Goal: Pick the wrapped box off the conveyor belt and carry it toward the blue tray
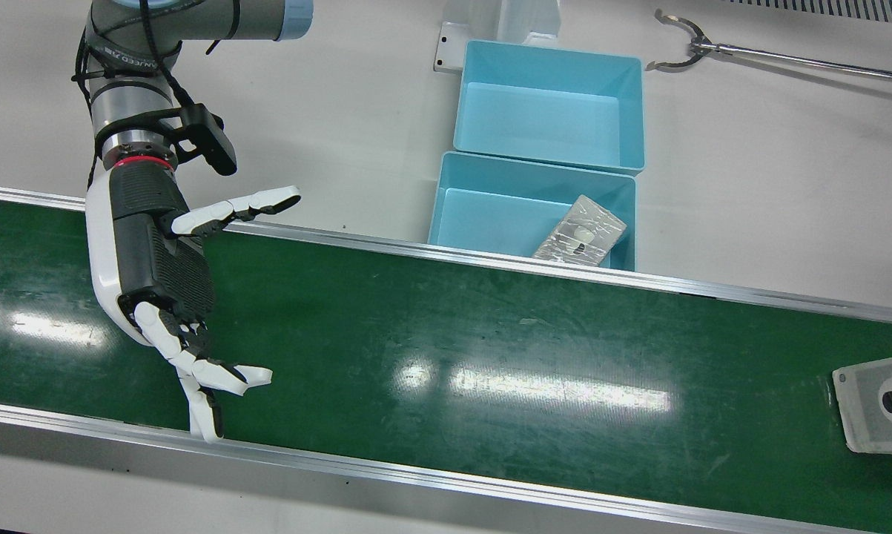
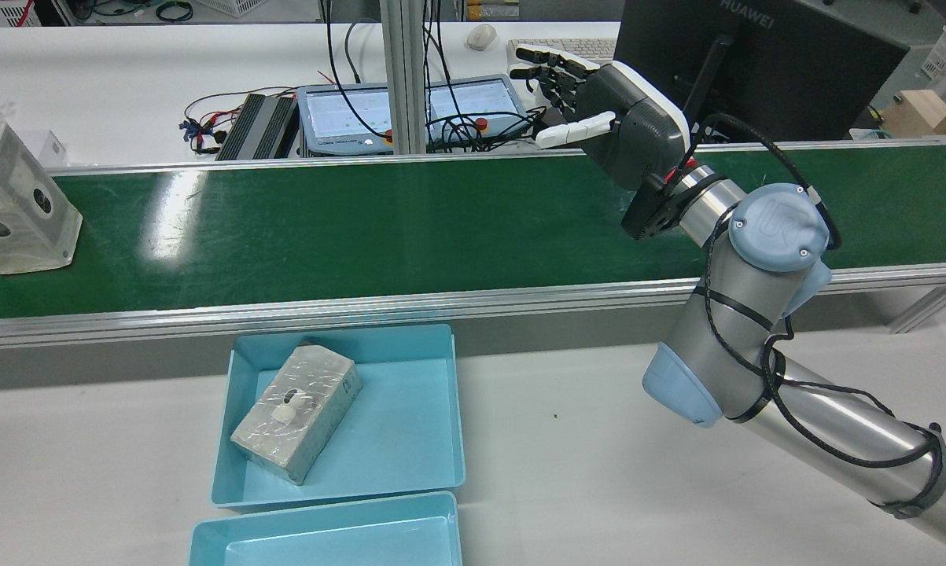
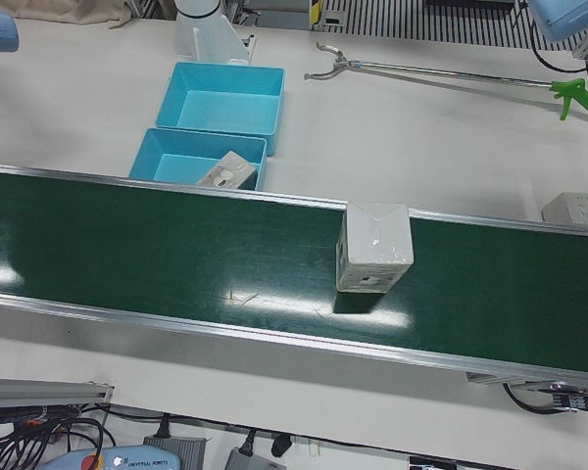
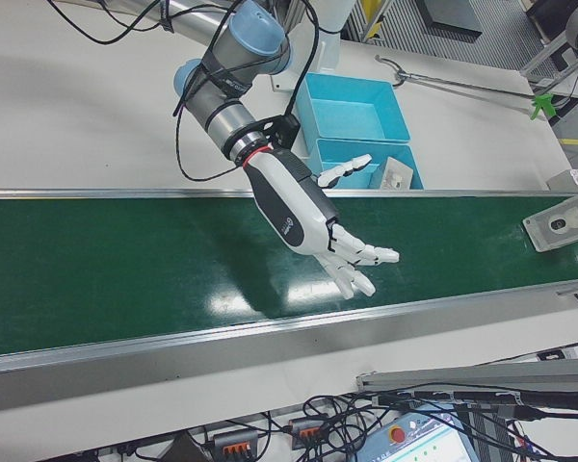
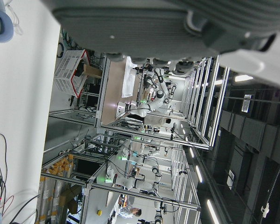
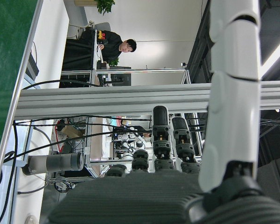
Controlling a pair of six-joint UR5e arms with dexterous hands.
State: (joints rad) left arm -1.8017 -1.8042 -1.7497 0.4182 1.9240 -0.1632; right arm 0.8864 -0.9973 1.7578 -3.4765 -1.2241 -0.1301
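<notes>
A pale wrapped box (image 1: 879, 400) (image 2: 18, 206) (image 3: 373, 248) (image 4: 559, 223) stands on the green conveyor belt (image 1: 490, 334), far from my right hand. A silver wrapped box (image 1: 580, 233) (image 2: 298, 413) (image 3: 225, 172) lies tilted inside the near blue tray (image 1: 490, 215) (image 2: 410, 409). My right hand (image 1: 164, 274) (image 2: 614, 118) (image 4: 313, 226) hovers open over the belt's other end, fingers spread and holding nothing. Of my left hand (image 5: 144, 23) the palm, finger knuckles and part of the thumb show in its own view.
A second, empty blue tray (image 1: 549, 111) sits behind the first. A long metal grabber tool (image 1: 712, 48) (image 3: 421, 70) lies on the white table. Beyond the belt are control screens (image 2: 410, 110), cables and a monitor (image 2: 756, 63). A person (image 6: 114, 44) stands far off.
</notes>
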